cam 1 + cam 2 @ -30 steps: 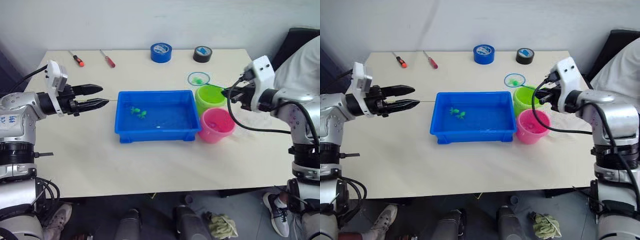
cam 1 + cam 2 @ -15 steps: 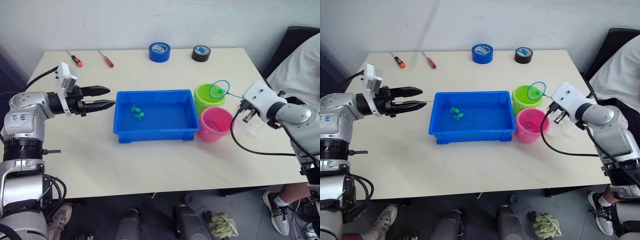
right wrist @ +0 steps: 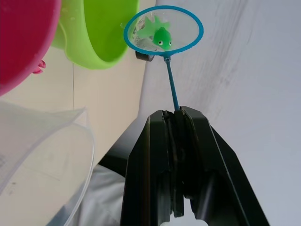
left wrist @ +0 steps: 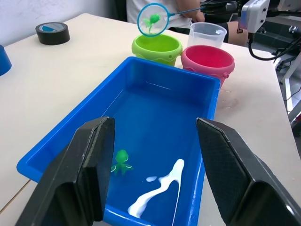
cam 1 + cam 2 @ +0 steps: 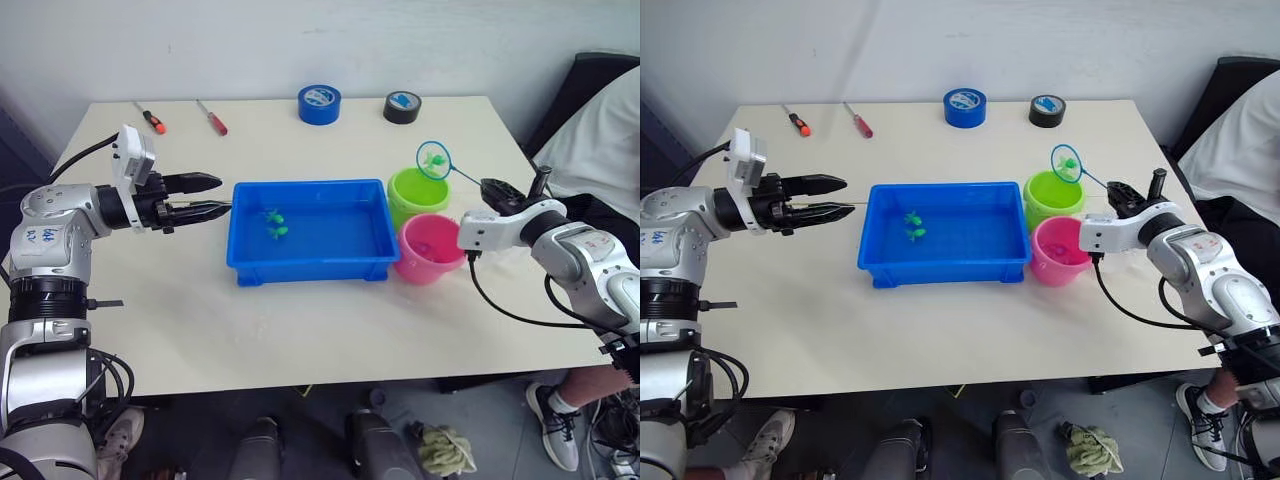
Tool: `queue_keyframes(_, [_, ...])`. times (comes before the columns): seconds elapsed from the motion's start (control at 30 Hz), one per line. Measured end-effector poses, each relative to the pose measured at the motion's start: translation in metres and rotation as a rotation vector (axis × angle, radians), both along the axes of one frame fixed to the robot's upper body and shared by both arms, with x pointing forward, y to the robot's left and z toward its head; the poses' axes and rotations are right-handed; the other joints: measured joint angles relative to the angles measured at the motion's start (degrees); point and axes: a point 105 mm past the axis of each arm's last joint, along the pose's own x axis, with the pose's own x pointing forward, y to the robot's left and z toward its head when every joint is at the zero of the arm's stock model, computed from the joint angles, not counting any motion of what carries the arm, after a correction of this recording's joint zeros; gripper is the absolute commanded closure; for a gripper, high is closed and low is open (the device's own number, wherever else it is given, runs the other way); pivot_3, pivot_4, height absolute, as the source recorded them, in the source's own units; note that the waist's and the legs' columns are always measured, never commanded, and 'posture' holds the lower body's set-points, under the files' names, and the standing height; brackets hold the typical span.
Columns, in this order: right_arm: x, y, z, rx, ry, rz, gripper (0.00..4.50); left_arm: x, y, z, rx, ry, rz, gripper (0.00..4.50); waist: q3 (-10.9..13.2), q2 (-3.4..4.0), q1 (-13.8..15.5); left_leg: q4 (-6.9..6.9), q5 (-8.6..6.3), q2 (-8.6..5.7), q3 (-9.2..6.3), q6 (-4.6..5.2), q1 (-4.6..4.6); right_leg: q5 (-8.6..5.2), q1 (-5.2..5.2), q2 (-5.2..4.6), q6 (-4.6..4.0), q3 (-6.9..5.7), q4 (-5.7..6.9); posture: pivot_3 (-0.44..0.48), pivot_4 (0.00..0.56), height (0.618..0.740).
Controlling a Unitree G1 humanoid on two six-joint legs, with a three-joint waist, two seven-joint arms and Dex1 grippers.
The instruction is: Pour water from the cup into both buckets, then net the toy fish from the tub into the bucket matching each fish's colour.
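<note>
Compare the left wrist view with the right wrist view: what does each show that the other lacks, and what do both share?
Left wrist alone: the shallow blue plastic tub with a tiny green toy fish in its water, and a black tape roll.
Right wrist alone: a close-up of the right gripper shut on the net's stick.
Both: the blue-rimmed net holding a green fish, the lime green bucket, pink bucket and clear cup.

Even, bright indoor light, shadows stay soft and faint. White glare streak on the water in the tub [image 4: 160, 141], right between the left gripper [image 4: 155, 176] fingers, which look big and slightly soft up close.
</note>
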Motion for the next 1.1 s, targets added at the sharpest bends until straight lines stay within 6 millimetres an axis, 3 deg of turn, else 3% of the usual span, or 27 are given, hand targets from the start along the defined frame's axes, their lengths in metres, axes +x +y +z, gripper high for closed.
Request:
queue_keyframes(0.2, [-0.004, -0.010, -0.019, -0.103, 0.020, -0.016, 4.50, -0.002, 0.000, -0.004, 0.008, 0.006, 0.000, 1.47, 0.00, 0.00, -0.09, 0.04, 0.01, 0.00, 0.05, -0.02, 0.03, 0.00, -0.01, 0.10, 0.00, 0.08, 0.11, 0.000, 0.150, 0.734])
queue_keyframes(0.47, [-0.005, -0.008, -0.017, -0.161, -0.009, 0.007, 4.50, -0.002, -0.001, -0.004, 0.008, 0.007, -0.001, 1.47, 0.00, 0.00, -0.06, 0.16, 0.03, 0.02, 0.12, -0.05, 0.07, 0.00, -0.01, 0.19, 0.00, 0.12, 0.32, 0.000, 0.150, 0.734])
queue_keyframes(0.8, [-0.007, 0.002, -0.001, -0.070, -0.069, 0.070, 4.50, -0.003, 0.001, -0.009, 0.007, 0.021, 0.006, 1.47, 0.00, 0.00, -0.06, 0.28, 0.03, 0.03, 0.13, -0.06, 0.08, 0.00, 0.00, 0.23, 0.00, 0.14, 0.44, 0.000, 0.150, 0.734])
queue_keyframes(0.97, [-0.011, 0.024, 0.027, 0.045, -0.096, 0.157, 4.50, -0.004, 0.005, -0.009, 0.007, 0.022, 0.021, 1.47, 0.00, 0.00, -0.46, 0.29, 0.03, 0.09, 0.13, -0.06, 0.12, 0.00, -0.01, 0.29, 0.00, 0.21, 0.49, 0.000, 0.150, 0.734])
queue_keyframes(1.03, [-0.012, 0.045, 0.044, 0.232, -0.043, 0.212, 4.50, -0.005, 0.012, -0.007, 0.012, 0.017, 0.042, 1.47, 0.00, 0.00, -1.00, 0.31, 0.03, 0.15, 0.04, -0.06, 0.15, 0.00, 0.03, 0.36, -0.01, 0.17, 0.55, 0.000, 0.150, 0.734])
queue_keyframes(1.1, [-0.011, 0.063, 0.046, 0.409, 0.078, 0.249, 4.50, -0.007, 0.019, -0.005, 0.023, 0.013, 0.063, 1.47, 0.00, 0.00, -1.31, 0.33, 0.04, 0.20, -0.09, -0.09, 0.15, 0.01, 0.08, 0.38, -0.01, 0.09, 0.56, 0.000, 0.150, 0.734])
